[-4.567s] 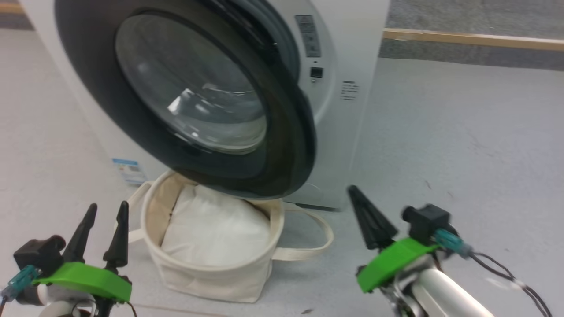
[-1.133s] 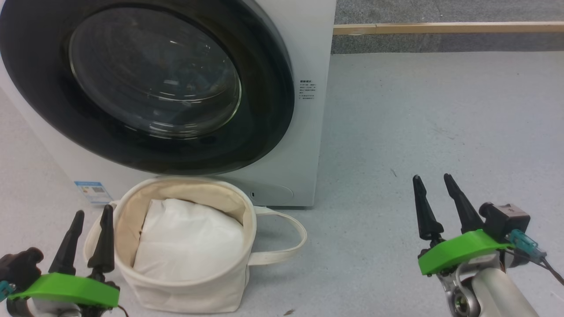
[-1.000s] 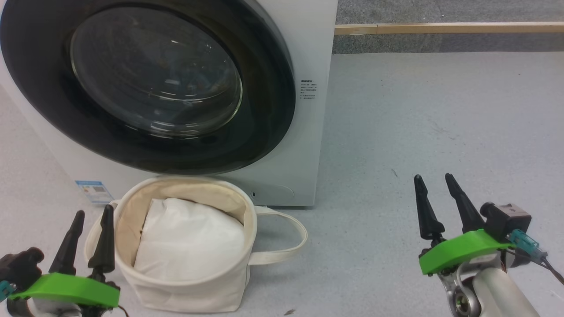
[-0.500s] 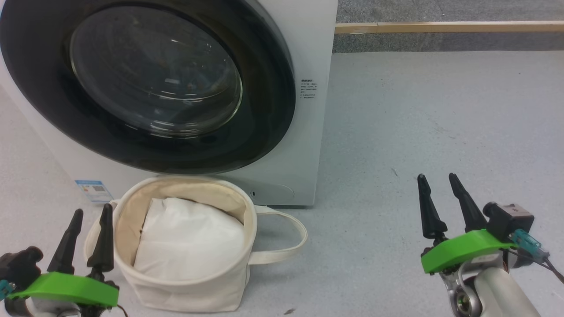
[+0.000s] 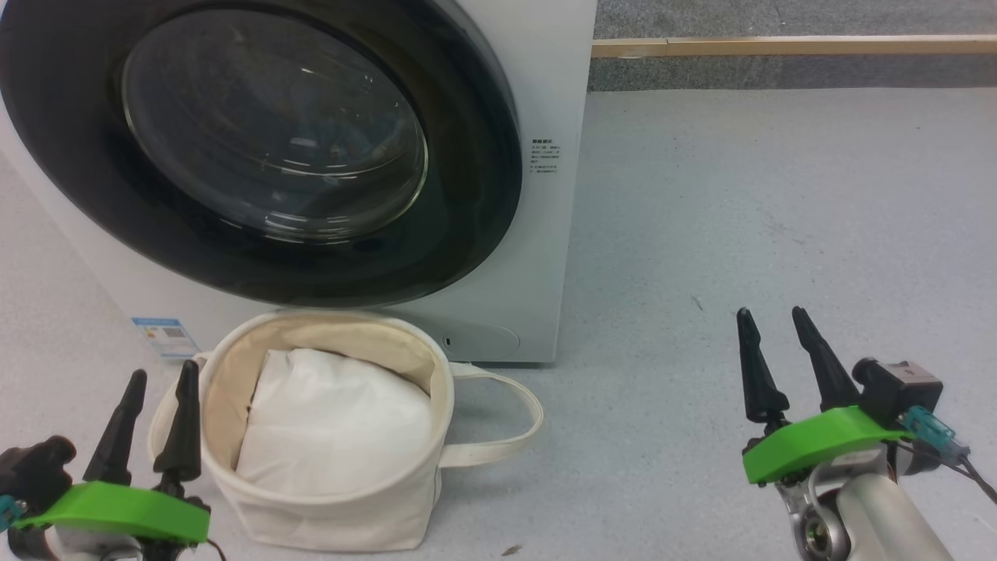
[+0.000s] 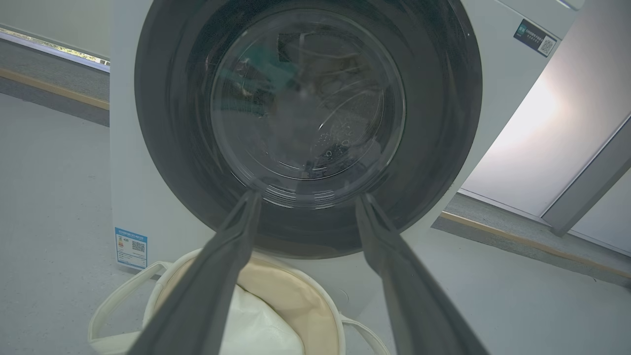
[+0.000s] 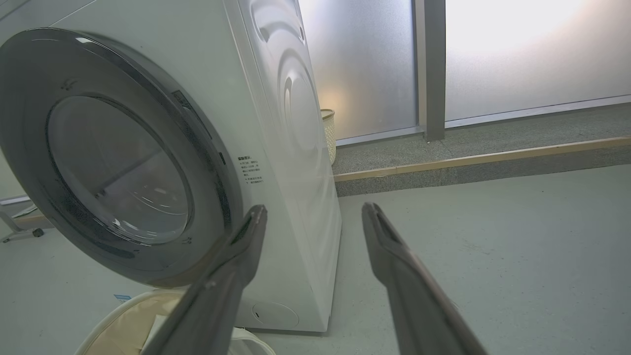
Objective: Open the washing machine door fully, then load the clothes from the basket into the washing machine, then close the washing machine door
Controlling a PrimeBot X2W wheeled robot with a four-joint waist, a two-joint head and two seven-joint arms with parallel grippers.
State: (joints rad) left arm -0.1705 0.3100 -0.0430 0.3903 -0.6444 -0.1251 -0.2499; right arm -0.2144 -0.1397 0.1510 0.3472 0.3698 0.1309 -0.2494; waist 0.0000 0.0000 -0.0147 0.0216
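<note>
Glossy black rim of the washing machine door (image 5: 257,148) sits flush vs. the white washing machine (image 5: 545,93), so it looks shut. The basket (image 5: 327,514) stands on the floor right below the door, w/ only white padding (image 5: 335,421) on show. The clothes are likely the dim bluish patch (image 6: 246,79) behind the glass; too murky to confirm. Left gripper (image 5: 165,370) hangs low just beside the basket, jaws apart, holding nothing. Right gripper (image 5: 771,312) is well apart from the machine, jaws apart too. Step in hand, prob.: confirm the latch. Any push should land on the rim, not the glass bowl, and stay clear of the basket handles.
</note>
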